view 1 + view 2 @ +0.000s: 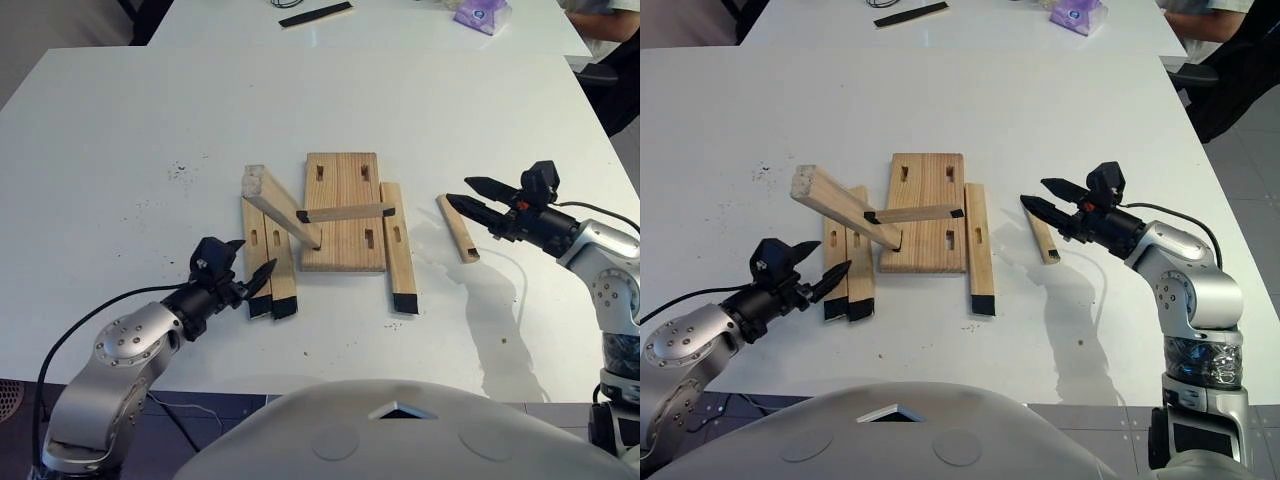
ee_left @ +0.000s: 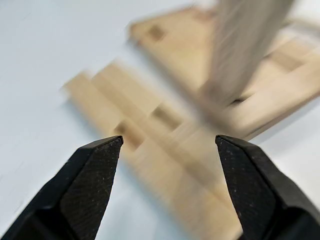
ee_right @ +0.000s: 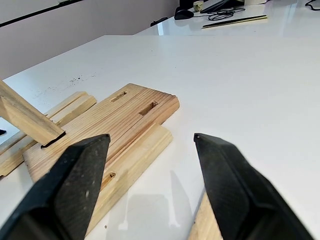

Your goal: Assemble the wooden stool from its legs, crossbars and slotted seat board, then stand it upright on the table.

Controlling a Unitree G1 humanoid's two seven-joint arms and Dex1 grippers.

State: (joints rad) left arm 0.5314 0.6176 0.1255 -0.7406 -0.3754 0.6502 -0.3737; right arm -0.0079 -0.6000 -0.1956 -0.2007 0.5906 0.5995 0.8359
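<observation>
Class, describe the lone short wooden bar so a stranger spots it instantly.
On the white table, find the slotted wooden seat board at centre. Right of it, beyond a long black-tipped wooden leg, lies the short wooden bar, touching no other piece.

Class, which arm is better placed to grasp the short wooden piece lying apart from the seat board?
Right. The right tool, open, hovers beside the short piece; the left tool is across the seat board, by two lying legs.

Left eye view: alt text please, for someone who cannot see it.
A slotted seat board lies flat on a white table, one leg leaning from a slot. Loose legs lie beside it; the left gripper and right gripper, both open, flank it.
</observation>
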